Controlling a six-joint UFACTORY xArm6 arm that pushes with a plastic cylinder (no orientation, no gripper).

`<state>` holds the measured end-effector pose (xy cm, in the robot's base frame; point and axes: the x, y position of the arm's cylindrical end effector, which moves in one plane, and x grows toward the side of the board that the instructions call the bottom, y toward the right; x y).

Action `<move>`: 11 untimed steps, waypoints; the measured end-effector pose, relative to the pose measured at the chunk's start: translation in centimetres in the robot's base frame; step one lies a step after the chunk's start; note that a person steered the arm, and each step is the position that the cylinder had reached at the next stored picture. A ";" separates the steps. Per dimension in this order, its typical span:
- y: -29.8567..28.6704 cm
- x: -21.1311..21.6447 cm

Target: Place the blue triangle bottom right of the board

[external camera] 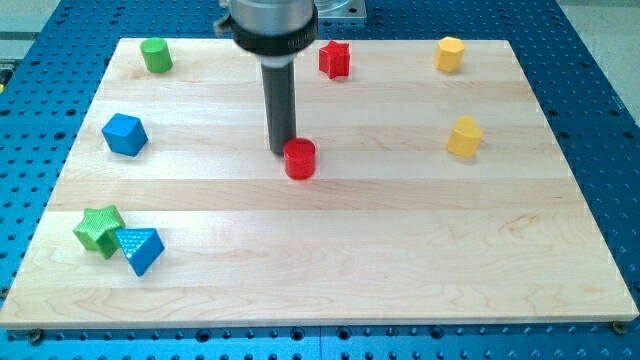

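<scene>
The blue triangle (141, 249) lies near the board's bottom left corner, touching a green star (99, 229) on its left. My tip (282, 150) stands near the middle of the board, well to the upper right of the blue triangle. It is right beside a red cylinder (300, 159), on that block's left.
A blue cube (125, 134) sits at the left. A green cylinder (155, 55) is at the top left. A red star (335, 60) is at the top middle. A yellow hexagon (450, 54) and another yellow block (464, 137) are at the right. The wooden board (400, 250) lies on a blue perforated table.
</scene>
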<state>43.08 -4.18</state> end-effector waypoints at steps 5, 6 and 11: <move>6.3 9.5; 7.3 11.8; 7.2 13.2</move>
<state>56.24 2.97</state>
